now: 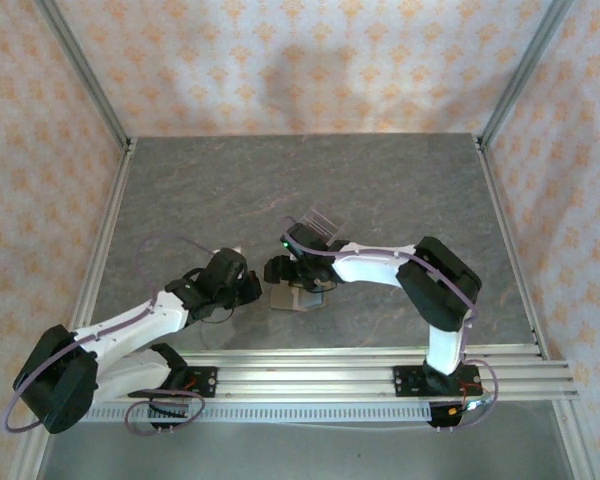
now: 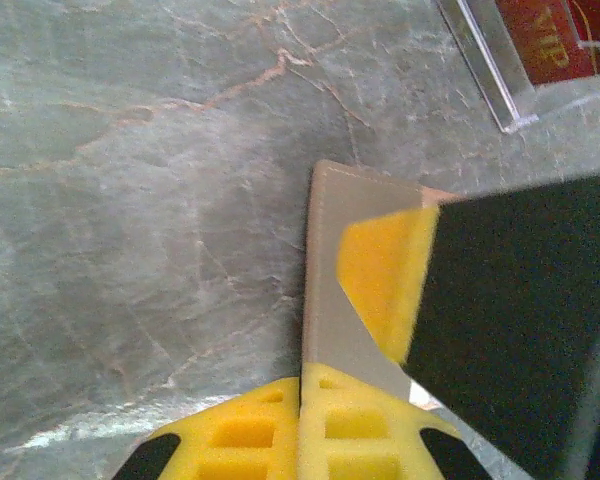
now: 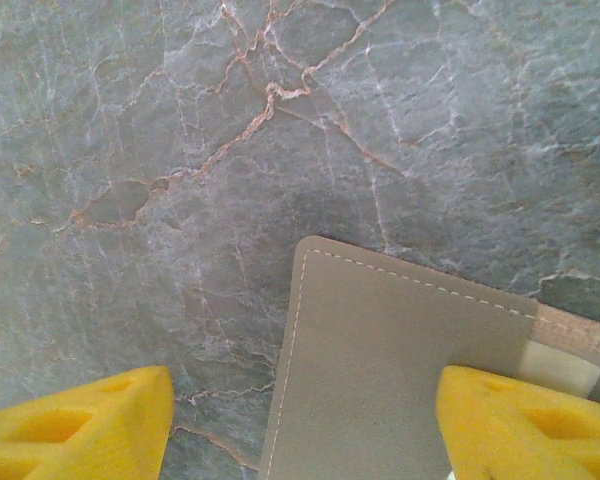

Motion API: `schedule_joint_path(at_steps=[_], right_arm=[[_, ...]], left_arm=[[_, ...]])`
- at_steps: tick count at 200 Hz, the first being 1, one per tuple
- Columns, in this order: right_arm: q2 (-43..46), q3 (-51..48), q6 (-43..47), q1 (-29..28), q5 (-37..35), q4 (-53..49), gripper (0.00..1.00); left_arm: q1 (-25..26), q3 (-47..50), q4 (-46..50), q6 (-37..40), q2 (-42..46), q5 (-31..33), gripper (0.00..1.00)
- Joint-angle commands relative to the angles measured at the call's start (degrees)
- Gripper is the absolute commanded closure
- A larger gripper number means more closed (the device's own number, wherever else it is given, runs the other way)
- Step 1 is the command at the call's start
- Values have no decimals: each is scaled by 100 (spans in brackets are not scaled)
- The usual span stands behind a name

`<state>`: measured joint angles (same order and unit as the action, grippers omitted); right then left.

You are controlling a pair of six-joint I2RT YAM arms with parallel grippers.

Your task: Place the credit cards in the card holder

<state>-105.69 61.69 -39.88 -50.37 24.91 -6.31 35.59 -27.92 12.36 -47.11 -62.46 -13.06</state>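
**Left claw is shut on nothing near the card holder, right claw straddles it**

We start at the left claw (image 2: 300, 400). Its own camera shows the two yellow pads pressed together, with a thin taupe sheet lying on the table beyond them. We take that sheet for an edge of the card holder (image 2: 325, 300), lying flat and partly hidden. At 3 o'clock of the sheet, a yellow pad on a black finger of the other arm sits close against it. We cannot tell whether the two touch.

The right claw (image 3: 305, 400) gives us the opposite angle. Its pads stand wide apart at 8 and 4 o'clock of its picture and grip nothing. Between them the holder shows as a broad flat face with a stitched border, one rounded corner pointing to 12 o'clock. The pad at 4 o'clock overlaps the holder's side, with a small pale patch (image 3: 560, 365) and a tan strip beside it.

The overhead camera adds the layout. The holder is a small flat patch on the grey marbled table (image 1: 400, 190), with the black body of the right claw covering its 12 o'clock edge. The left arm reaches in from 8 o'clock and the right arm bends in from 3 o'clock.

At about 1 o'clock of the holder, near it but apart, is a clear slotted stand (image 1: 317, 226) holding the cards (image 2: 545, 40). The left wrist camera catches one corner of that stand and a dark red card with gold lettering. Metal frame rails (image 1: 90, 90) run along the table edges, and patterned cream-and-orange walls (image 1: 310, 60) close in the scene.
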Motion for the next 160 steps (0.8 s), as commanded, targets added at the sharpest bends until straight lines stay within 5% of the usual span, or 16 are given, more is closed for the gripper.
schedule_joint_path(at_steps=[1, 160], right_arm=[[-90, -223, -297, 79, 210, 473, 29], [63, -597, -523, 273, 542, 997, 27]], left_arm=[[172, -159, -34, -100, -202, 29, 95], [976, -330, -984, -369, -2076, 822, 96]])
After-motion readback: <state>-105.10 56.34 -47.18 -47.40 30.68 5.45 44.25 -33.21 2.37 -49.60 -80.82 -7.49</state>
